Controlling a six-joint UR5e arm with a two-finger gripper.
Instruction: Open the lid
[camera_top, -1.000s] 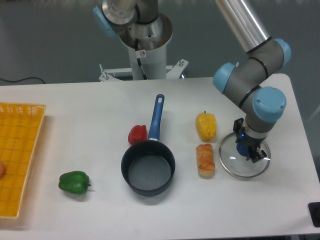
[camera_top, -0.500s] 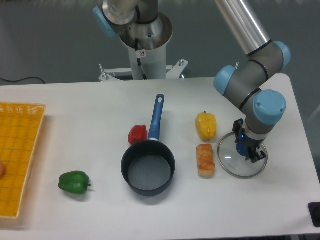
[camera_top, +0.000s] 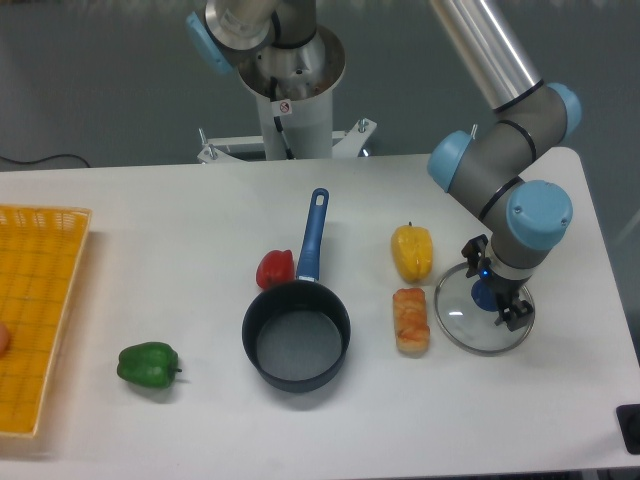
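The lid (camera_top: 462, 322), a clear glass disc with a thin metal rim, lies flat on the table at the right, apart from the dark blue saucepan (camera_top: 297, 336), which stands uncovered. My gripper (camera_top: 493, 287) points down over the lid's blue knob (camera_top: 484, 296). Its jaws stand wide apart on either side of the knob, which shows between them. The far side of the lid is hidden by the wrist.
A yellow pepper (camera_top: 412, 251) and an orange-pink food piece (camera_top: 411, 319) lie just left of the lid. A red pepper (camera_top: 275, 269) sits beside the pan handle (camera_top: 314, 235). A green pepper (camera_top: 148, 364) and a yellow basket (camera_top: 40, 310) are at the left.
The lid has shifted slightly left and settled on the table. The gripper's jaws have spread wide around the knob.
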